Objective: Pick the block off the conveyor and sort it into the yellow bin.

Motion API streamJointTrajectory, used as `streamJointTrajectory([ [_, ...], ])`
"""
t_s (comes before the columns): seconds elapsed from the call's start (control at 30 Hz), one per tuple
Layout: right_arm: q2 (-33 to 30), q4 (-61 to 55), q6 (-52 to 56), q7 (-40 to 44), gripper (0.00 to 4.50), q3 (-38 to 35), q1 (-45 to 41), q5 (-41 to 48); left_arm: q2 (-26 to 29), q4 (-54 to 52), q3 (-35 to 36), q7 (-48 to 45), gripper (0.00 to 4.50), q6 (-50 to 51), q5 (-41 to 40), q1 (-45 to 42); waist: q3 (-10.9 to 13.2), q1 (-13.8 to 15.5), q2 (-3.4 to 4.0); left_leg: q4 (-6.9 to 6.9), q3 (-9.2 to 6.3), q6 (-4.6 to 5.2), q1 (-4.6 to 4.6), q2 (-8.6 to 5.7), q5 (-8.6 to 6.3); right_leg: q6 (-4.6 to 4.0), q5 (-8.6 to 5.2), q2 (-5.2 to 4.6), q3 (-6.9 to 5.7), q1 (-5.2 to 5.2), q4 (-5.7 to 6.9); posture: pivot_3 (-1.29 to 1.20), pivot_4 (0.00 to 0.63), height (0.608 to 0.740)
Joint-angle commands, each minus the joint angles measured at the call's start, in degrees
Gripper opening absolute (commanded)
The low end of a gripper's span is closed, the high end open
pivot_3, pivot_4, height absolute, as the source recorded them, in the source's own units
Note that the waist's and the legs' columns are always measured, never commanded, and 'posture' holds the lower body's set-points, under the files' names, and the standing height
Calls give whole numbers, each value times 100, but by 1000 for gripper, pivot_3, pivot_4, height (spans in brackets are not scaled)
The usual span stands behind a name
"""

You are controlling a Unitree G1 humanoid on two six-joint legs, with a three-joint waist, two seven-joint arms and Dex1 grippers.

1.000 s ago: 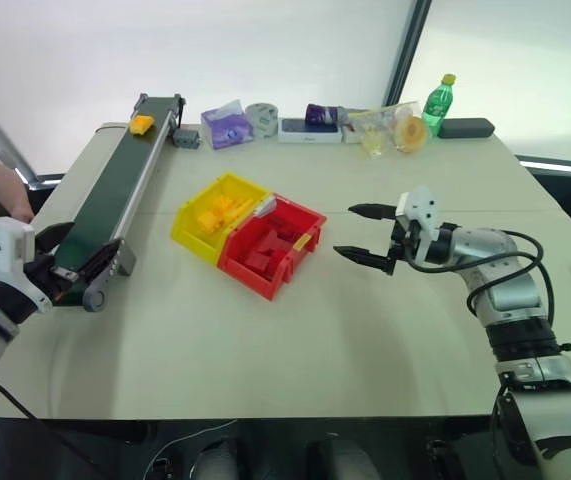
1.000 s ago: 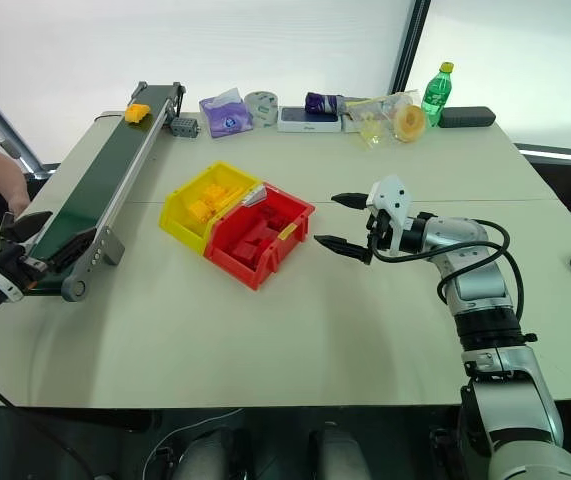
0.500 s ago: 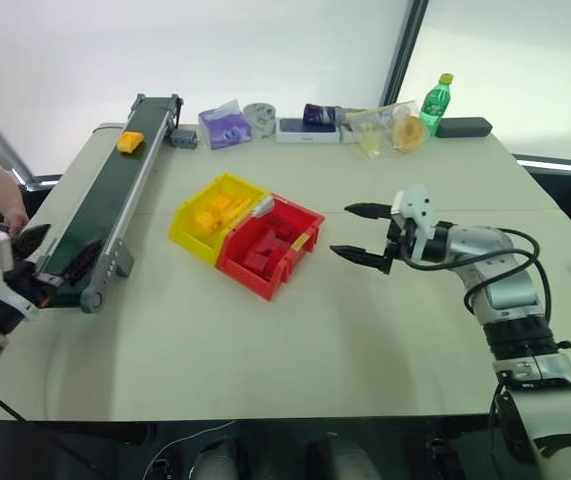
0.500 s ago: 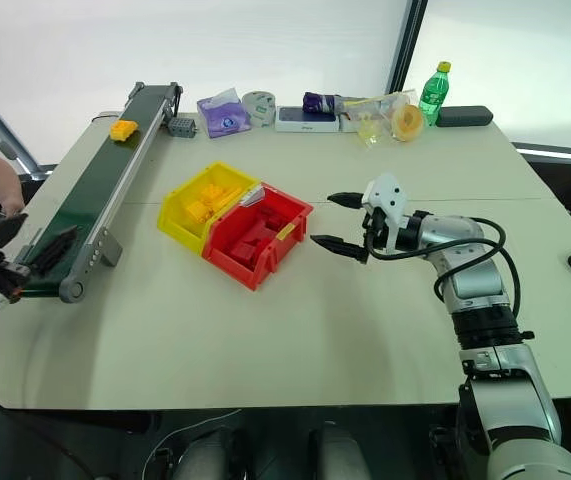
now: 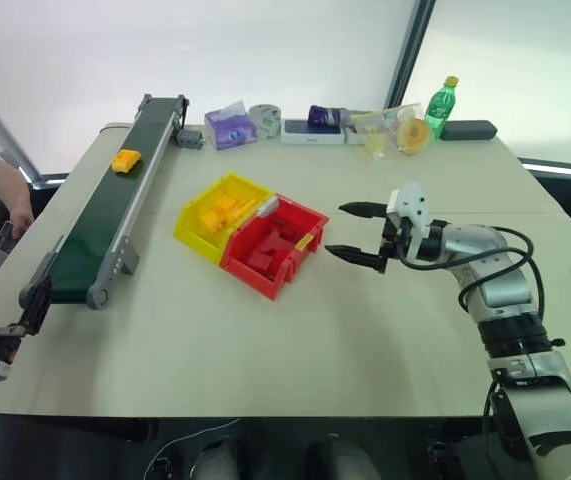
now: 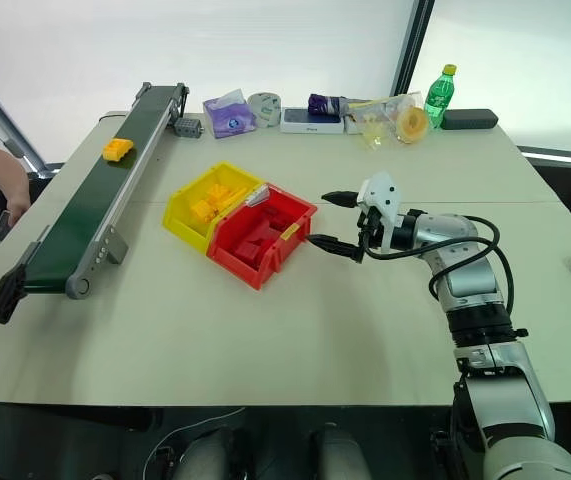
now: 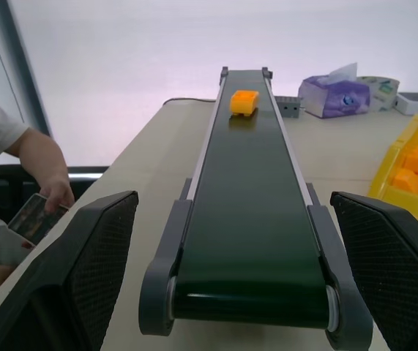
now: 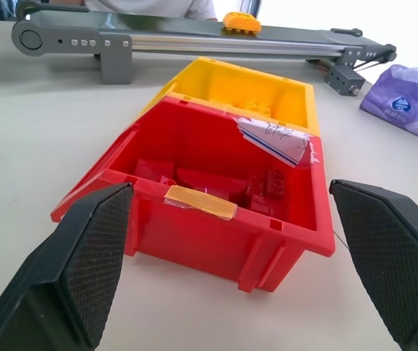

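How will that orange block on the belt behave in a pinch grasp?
The block looks like moulded plastic with flat sides, so it is probably rigid and light. It sits flat on the conveyor, so it is unlikely to roll. Its smooth faces and small size may let it slip or twist.

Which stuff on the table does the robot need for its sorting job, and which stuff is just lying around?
Needed for the job:
- the block, riding on the conveyor
- the yellow bin
- the left pincer, open at the conveyor's near end

Just lying around:
- the red bin with red blocks
- the green bottle
- the purple tissue pack
- the tape roll
- the black case
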Motion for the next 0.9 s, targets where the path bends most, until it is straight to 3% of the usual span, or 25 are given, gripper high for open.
streamJointTrajectory([
  [0.03,2,-67,-127,24,4500,-78,-155,5,106,-104,11,42,4436,-142,-1,-49,0,-17,0,-1,0,-1,0,0,0,0,0,1,0,-1,0,0,150,740],
  [0.63,-9,-36,-174,25,4500,-109,-88,22,455,97,-120,48,4436,86,-32,-164,0,-20,0,-2,1,-4,0,1,3,0,0,2,0,-1,-1,0,150,740],
  [0.9,18,-97,-162,2,4500,-80,-45,25,1856,767,-378,-78,4436,1764,-374,-942,0,-18,0,-2,2,-4,0,0,3,0,0,-1,-3,-1,-1,0,150,740],
])
